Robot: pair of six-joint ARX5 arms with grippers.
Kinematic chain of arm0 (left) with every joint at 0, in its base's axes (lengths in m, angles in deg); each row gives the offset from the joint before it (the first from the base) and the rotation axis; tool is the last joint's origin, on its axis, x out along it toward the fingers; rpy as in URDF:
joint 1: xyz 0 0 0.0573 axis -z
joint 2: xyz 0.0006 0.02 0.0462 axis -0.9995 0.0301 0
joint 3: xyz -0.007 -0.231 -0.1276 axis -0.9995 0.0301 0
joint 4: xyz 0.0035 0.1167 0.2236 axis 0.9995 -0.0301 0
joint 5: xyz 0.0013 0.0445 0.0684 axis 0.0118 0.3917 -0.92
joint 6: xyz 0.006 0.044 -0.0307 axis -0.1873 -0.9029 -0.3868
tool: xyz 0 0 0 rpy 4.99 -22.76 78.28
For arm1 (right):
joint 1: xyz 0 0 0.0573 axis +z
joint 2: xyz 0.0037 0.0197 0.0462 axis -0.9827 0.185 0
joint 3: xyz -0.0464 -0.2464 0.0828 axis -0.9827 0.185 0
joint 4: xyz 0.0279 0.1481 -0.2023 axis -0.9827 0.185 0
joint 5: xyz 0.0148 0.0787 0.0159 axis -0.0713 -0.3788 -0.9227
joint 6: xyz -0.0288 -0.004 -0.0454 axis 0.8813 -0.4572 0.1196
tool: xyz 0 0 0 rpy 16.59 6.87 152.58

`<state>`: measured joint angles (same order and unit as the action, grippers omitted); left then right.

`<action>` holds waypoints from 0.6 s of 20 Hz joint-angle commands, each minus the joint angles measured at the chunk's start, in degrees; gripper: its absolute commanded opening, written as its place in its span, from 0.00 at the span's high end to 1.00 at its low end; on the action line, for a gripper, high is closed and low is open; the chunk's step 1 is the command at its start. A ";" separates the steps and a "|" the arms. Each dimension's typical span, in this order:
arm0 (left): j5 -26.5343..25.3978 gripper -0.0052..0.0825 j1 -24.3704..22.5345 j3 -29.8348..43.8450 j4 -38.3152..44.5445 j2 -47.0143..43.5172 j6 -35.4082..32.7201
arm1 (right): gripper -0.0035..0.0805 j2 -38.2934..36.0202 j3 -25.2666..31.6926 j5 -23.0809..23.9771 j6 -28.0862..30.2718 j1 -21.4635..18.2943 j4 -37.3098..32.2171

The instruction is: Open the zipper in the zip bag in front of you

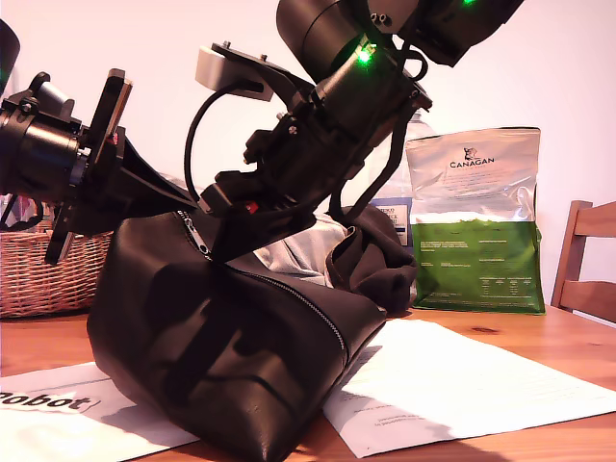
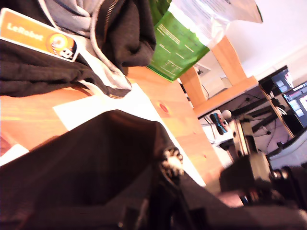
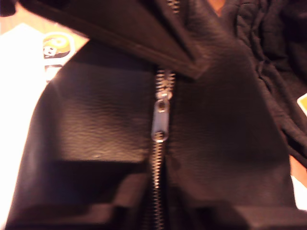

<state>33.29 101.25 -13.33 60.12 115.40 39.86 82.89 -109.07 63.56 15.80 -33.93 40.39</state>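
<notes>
The zip bag (image 1: 231, 356) is sitting on the wooden tabletop (image 1: 539, 337) in the near middle of the exterior view, leaning up toward that view's left, with the zipper (image 1: 298, 300) running along its sloping top edge. My second gripper (image 3: 158, 211) is hovering just above the zipper line with the pull tab (image 3: 159, 122) lying free ahead of its fingers, which are standing apart. My first gripper (image 2: 158, 211) is pressing at the bag's high end, with its fingers shut.

dark leather zip bag (image 1: 221, 356), silver zipper (image 3: 159, 120)
</notes>
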 commanded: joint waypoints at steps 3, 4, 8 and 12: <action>0.66 0.97 -0.11 0.09 1.09 -0.13 -0.26 | 0.64 1.38 -1.25 -0.35 -1.60 0.33 -0.44; 0.70 0.97 -0.11 0.09 1.09 -0.13 -0.20 | 0.64 1.38 -1.97 -0.35 -1.57 0.31 -0.39; 0.79 0.97 -0.11 0.09 1.14 -0.13 1.55 | 0.65 1.38 -2.58 -5.11 -3.10 0.31 0.09; 0.85 0.97 -0.11 0.09 1.07 -0.13 5.40 | 0.65 1.38 -2.58 -5.84 -4.33 0.15 0.09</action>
<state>33.80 101.25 -13.33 60.17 115.40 44.49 82.89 -111.38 57.55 11.75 -33.89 40.67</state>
